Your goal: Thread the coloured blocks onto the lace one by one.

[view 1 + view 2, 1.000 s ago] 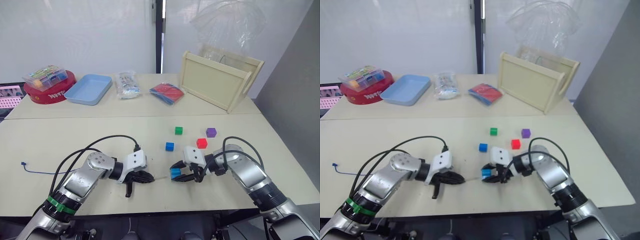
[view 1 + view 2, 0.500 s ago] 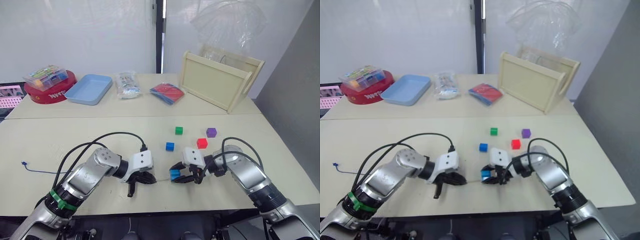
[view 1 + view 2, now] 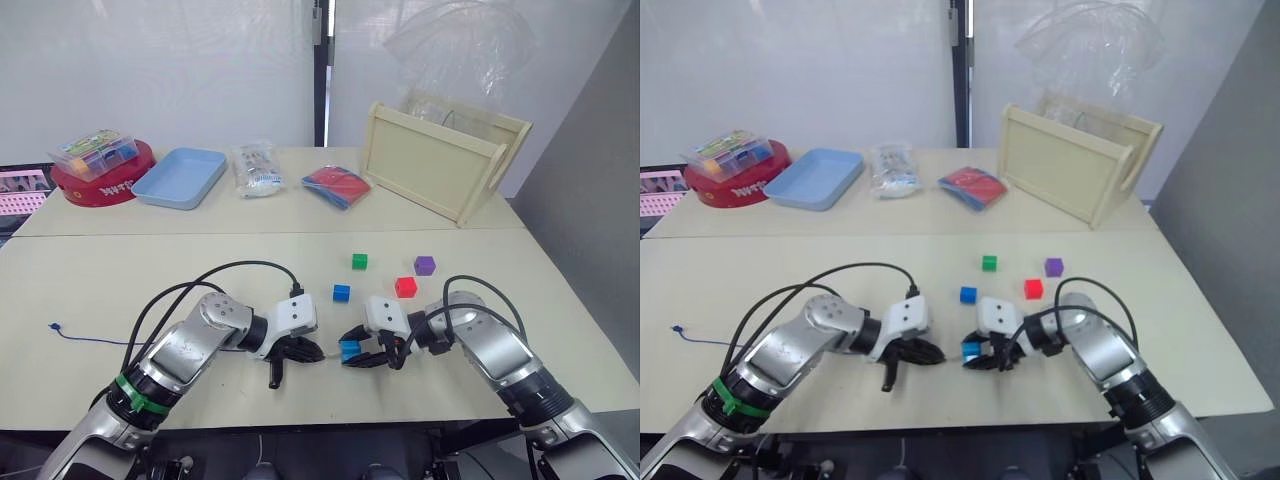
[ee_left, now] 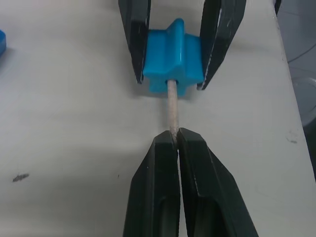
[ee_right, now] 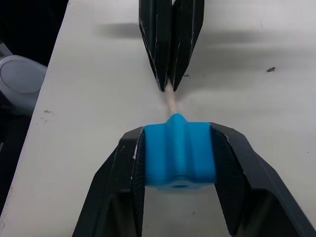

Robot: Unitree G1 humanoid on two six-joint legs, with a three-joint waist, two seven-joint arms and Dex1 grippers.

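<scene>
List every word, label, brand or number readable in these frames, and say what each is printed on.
Red round tin: white lettering on its side, too small and blurred to read.
Clear packet: print on it, not legible.
Pink-and-black sheet at the table's far left edge: patterned, no readable text.
Light blue block, lace tip, both grippers: no markings.

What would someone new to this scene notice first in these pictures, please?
At the near edge of the table, the right claw grips a light blue block while the left claw, shut on the lace's pale tip, has it entering the block's hole. Beyond them lie green, blue, red and purple blocks.
</scene>
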